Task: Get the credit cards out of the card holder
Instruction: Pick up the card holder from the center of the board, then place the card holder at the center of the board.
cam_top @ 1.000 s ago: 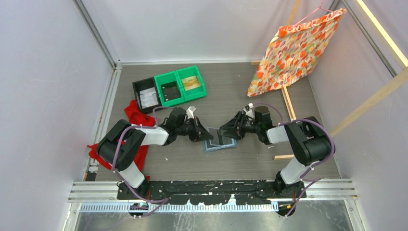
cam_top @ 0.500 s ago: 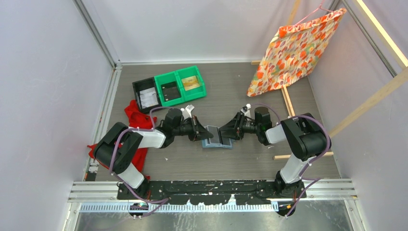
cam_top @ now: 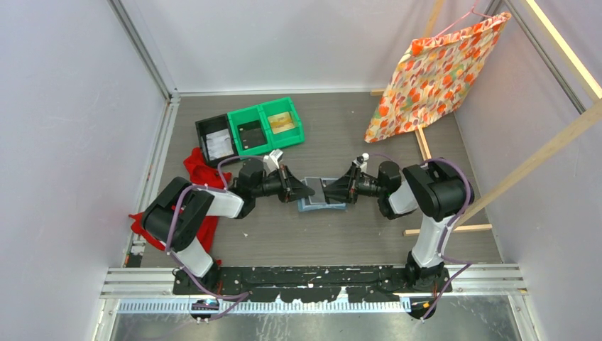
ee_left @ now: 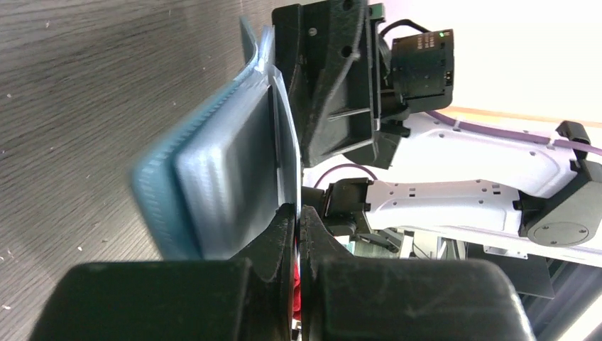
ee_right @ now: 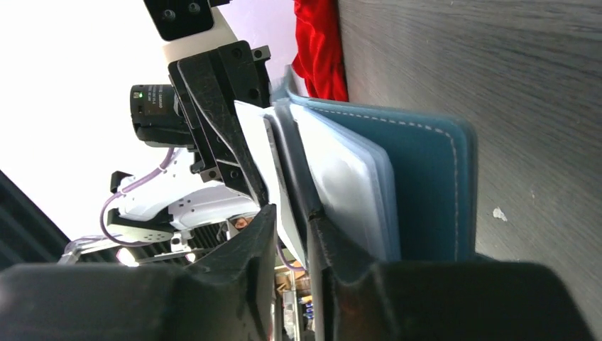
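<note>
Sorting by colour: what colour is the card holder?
Light blue card holder; clearest in the right wrist view.

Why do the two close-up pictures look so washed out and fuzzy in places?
Left wrist view: the background behind the other arm glares white, and the near edge of the card holder blurs. Right wrist view: the same white glare, with soft, dark near fingers. Top view: evenly lit, sharp.

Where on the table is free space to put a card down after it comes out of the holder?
Bare table lies between the green bins and the patterned cloth, and in front of the holder toward the arm bases. Crowded: the centre, where left gripper and right gripper meet at the holder, and the left edge with the red cloth.
</note>
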Available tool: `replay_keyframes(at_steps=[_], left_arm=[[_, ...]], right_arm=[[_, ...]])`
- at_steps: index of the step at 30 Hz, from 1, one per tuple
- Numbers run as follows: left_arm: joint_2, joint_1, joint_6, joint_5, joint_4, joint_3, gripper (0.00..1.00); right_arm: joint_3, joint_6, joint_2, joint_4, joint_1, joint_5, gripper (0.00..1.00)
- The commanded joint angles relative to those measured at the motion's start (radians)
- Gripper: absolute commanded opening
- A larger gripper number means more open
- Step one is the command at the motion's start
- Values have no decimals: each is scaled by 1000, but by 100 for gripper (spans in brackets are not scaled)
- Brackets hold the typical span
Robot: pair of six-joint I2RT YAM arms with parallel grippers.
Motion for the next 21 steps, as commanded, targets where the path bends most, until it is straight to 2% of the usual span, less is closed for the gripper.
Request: replay_keyframes(at_steps=[1,3,13,15,17,21], left_arm=[[-8,-4,-28,45,158,8,1],[-10,-3,-28,46,159,5,1],[29,-3,-53,75,213,5,1],[37,-3,-58,79,224,6,1],[39,-3,-61,79,231,2,1],[30,1,-59,73,230,-5,1]], right_arm=[[-3,134,49,250,7,-28,25],[-1,134,41,250,7,-32,21],[36,153,-3,250,27,-47,20],[45,155,-6,250,34,-44,15],[49,157,-6,250,33,-39,3],[45,152,-4,249,34,-24,1]])
